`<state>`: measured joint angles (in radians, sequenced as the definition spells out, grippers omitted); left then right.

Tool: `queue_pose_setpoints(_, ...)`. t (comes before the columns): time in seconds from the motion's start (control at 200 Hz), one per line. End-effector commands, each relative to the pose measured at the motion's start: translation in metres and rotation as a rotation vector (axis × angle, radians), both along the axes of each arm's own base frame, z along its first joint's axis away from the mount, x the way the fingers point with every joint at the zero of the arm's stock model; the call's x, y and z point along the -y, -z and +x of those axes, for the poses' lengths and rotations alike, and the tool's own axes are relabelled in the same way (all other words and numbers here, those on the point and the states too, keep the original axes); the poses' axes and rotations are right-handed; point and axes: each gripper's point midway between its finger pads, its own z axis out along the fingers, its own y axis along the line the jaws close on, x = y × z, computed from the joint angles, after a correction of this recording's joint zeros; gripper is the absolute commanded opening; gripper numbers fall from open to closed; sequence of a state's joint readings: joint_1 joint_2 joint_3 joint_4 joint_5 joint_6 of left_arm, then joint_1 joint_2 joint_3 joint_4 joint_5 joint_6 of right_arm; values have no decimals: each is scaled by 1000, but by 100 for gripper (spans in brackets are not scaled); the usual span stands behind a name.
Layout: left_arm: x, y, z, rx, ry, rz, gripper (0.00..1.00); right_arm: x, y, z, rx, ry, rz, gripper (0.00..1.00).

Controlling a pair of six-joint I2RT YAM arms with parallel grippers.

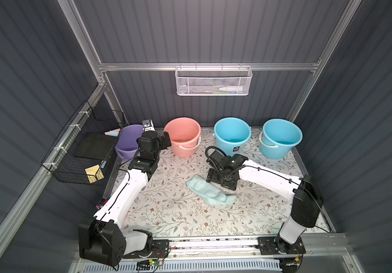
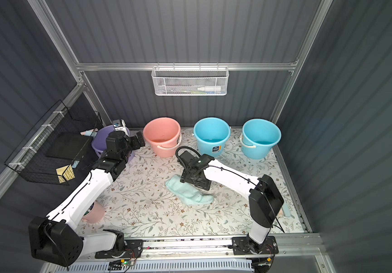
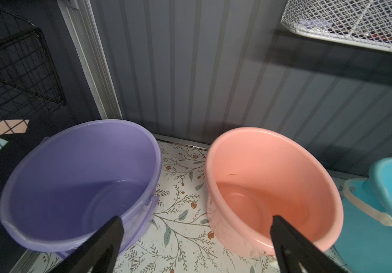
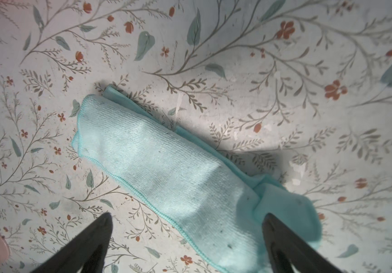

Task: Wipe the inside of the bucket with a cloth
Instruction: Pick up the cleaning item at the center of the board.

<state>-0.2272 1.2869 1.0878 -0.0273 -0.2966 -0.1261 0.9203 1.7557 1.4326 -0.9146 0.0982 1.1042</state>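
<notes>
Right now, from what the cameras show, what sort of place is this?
Probably a mock cleaning corner built as a robot test cell: ribbed dark panels on an aluminium frame, a pink plastic bucket in a row of four, a white mesh basket hung on the rail.

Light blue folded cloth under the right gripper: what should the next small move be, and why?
Probably lower the right gripper onto the light blue folded cloth. Its jaws stand open over the cloth, which lies ungripped on the floral table cover.
</notes>
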Motion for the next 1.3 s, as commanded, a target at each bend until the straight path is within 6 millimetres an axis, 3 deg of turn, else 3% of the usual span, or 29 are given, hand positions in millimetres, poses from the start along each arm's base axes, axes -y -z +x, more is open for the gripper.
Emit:
queue_pose_setpoints(0.0, -1, 1, -9, -5, 19, 15, 100, 1, 17, -17, -105, 203, -44, 99)
queue_pose_setpoints(0.29, -3, -11, -20, 32, 24, 13, 100, -16, 65, -28, -202, 297, -104, 99)
queue_pose_setpoints(0.54, -4, -15, -24, 47, 23, 10, 100, -6, 101, -35, -240, 299, -200, 99)
queue_pose_setpoints(0.66, -5, -14, -23, 45, 22, 11, 100, -2, 106, -37, -238, 303, -197, 87)
queue_pose_setpoints(0.81, -4, -12, -23, 39, 22, 9, 100, -3, 99, -33, -201, 286, -168, 58)
queue_pose_setpoints(0.995, -4, -8, -20, 22, 15, -1, 100, 4, 75, -22, -106, 267, -135, 25)
queue_pose_setpoints(1.176, 2, 0, -12, -14, 22, -46, 99, 14, 45, -9, -15, 221, -98, 6)
queue_pose_setpoints(1.296, 8, -5, 2, -24, 36, -61, 99, 25, 23, 0, 44, 163, -84, 2)
